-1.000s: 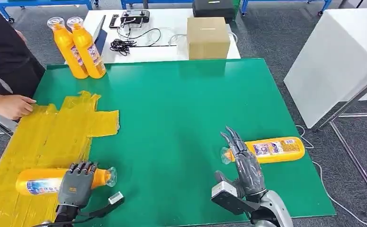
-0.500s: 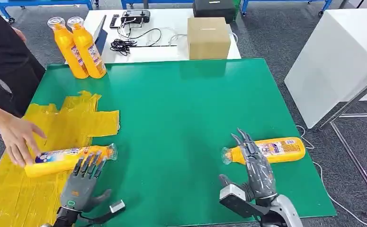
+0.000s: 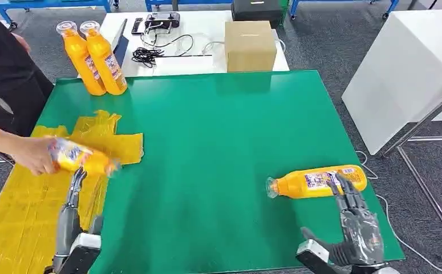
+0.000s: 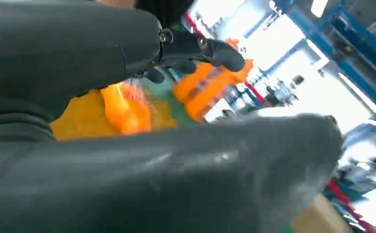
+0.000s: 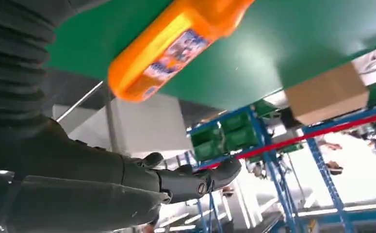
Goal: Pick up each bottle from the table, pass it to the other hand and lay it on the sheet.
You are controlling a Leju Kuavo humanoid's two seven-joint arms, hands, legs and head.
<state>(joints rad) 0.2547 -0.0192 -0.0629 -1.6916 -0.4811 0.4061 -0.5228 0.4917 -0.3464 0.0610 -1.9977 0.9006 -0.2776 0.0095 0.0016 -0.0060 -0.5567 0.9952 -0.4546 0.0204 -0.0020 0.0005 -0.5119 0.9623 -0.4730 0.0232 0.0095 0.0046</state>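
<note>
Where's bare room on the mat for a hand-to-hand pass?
The middle of the green mat is bare, between the yellow sheet and the lying bottle. The far-left corner holds two upright bottles; a person's hand crowds the sheet.

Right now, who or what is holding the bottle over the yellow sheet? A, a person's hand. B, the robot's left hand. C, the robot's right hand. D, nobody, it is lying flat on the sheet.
A: the person's hand grips the blurred bottle above the yellow sheet, while the robot's left hand is below it with fingers straight and holds nothing.
</note>
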